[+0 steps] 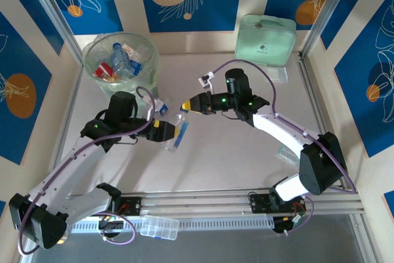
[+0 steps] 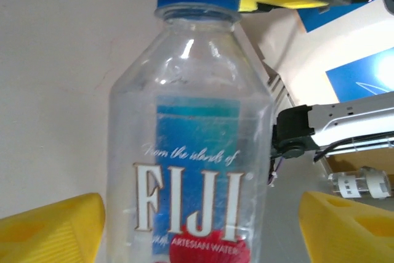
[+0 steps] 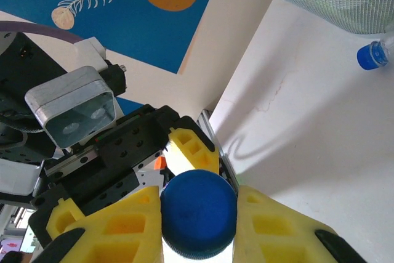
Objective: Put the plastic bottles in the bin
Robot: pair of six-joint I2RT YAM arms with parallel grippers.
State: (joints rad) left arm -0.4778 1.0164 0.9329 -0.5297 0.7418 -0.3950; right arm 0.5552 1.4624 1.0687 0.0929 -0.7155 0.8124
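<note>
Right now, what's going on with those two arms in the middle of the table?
Both arms meet at one clear Fiji bottle near the middle of the table. The right gripper has its fingers shut on the blue cap. The left gripper straddles the bottle's body with a gap showing on one side, so it looks open. The bin at the far left holds several bottles, and another bottle lies on the table beside it.

The clear blue-capped plastic Fiji bottle (image 2: 191, 152) is running past the left wrist view's bottom edge; a second blue-capped clear bottle (image 3: 373, 55) is being cropped at the right wrist view's right edge.
</note>
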